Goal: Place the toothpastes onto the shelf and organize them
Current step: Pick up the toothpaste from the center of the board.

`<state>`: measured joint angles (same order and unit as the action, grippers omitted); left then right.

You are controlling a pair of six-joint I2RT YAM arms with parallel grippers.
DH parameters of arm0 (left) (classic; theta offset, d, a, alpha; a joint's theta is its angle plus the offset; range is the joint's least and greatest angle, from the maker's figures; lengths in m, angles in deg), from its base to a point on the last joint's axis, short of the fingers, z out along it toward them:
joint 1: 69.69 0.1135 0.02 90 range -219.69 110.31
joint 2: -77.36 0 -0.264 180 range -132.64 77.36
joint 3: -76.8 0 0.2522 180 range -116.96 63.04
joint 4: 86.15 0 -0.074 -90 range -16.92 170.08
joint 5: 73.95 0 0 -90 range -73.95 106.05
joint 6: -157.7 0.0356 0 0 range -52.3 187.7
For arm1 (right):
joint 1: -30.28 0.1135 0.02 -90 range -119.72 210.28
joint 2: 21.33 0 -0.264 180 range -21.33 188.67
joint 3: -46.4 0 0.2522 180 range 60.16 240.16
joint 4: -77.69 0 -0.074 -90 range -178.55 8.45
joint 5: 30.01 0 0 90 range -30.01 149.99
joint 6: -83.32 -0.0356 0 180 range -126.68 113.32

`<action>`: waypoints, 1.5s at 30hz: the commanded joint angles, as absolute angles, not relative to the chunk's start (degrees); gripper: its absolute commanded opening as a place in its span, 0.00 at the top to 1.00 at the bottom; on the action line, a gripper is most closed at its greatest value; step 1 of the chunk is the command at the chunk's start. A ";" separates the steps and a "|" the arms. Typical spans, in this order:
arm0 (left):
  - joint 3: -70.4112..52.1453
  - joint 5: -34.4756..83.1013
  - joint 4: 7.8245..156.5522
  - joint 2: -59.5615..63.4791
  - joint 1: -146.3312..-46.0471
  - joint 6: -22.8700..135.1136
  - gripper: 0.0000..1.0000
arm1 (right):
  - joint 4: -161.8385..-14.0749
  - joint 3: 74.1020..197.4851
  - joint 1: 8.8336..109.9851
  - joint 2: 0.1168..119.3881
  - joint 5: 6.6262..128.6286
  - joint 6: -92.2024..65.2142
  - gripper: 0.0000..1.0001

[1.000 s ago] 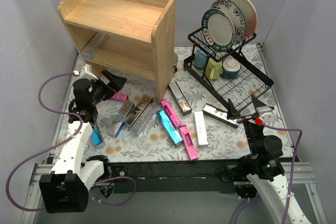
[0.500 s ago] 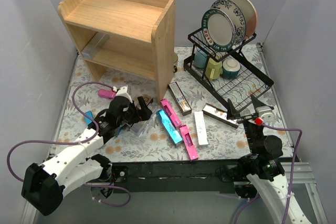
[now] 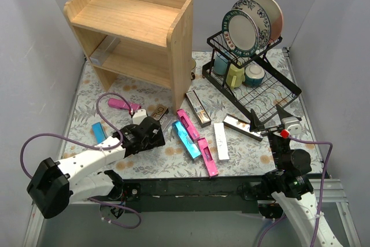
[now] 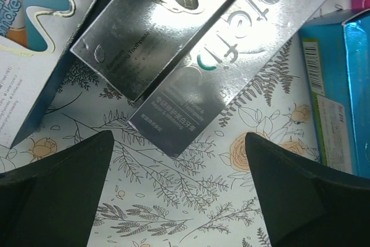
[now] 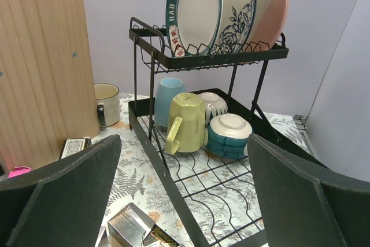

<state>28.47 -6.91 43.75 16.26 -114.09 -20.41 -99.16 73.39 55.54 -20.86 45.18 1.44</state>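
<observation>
Left wrist — pale carton reads "Stain", beside a silver carton.

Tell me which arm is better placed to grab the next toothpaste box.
Left. The left hand, open, hovers directly over the silver cartons, while the right hand sits off by the dish rack.
</observation>
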 commanded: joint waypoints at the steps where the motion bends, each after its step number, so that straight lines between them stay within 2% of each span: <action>1: 28.14 -11.19 43.42 14.18 -114.60 -21.96 0.02 | -101.74 74.49 55.95 -20.10 45.40 1.58 0.01; 15: 27.79 -10.23 53.54 6.00 -116.18 -12.46 0.05 | -101.82 74.31 55.95 -19.92 45.48 1.76 0.01; 22: 28.41 -7.33 53.81 5.65 -120.05 -12.01 0.15 | -101.91 74.31 55.95 -19.84 45.49 1.76 0.02; 32: 27.45 -12.42 54.42 1.27 -120.75 -15.18 0.26 | -102.09 74.22 55.95 -19.92 45.57 1.85 0.01; 35: 25.95 -12.43 54.25 -1.11 -120.75 -14.57 0.32 | -102.00 74.22 55.95 -20.10 45.49 1.93 0.02; 43: 24.63 -10.23 48.37 0.28 -121.37 -18.69 0.62 | -102.00 74.22 55.95 -20.19 45.22 1.93 0.01; 45: 24.02 -9.70 45.48 1.86 -121.46 -19.83 0.66 | -101.91 74.22 55.86 -20.27 45.22 1.93 0.01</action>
